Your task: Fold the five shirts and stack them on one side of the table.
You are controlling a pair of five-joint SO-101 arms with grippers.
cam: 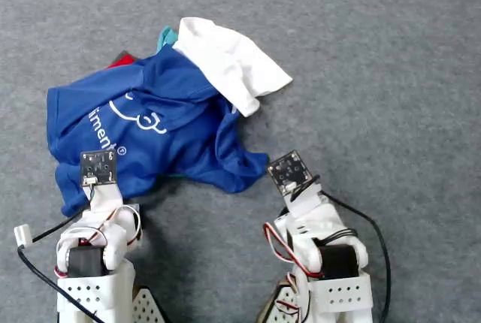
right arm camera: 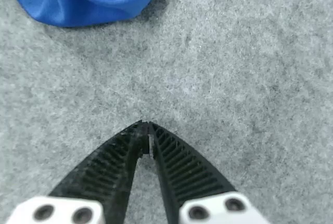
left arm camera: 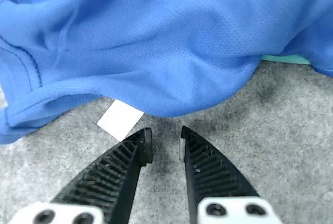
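Grey counter (cam: 391, 75): we see blue shirt (cam: 150, 128) crumpled, long axis side-to-side, white print up, white label (left arm camera: 120, 120) at hem. Left hand (left arm camera: 165, 143) slightly parted, empty, beside that hem; right hand (right arm camera: 146, 130) closed, empty, near shirt's corner.

The blue shirt (cam: 165, 124) covers nearly all of a teal shirt (cam: 167, 36) and a red shirt (cam: 122, 59) — each shows just a sliver at the pile's far side, so how they lie cannot be told. The white shirt (cam: 229, 64) hides part of the blue one, and folds swallow some of its white print (cam: 131, 120). In the left wrist view the blue shirt runs off three edges; where the white tag (left arm camera: 120, 120) by its hem attaches cannot be told. In the right wrist view the top edge cuts the blue cloth — only one corner shows.
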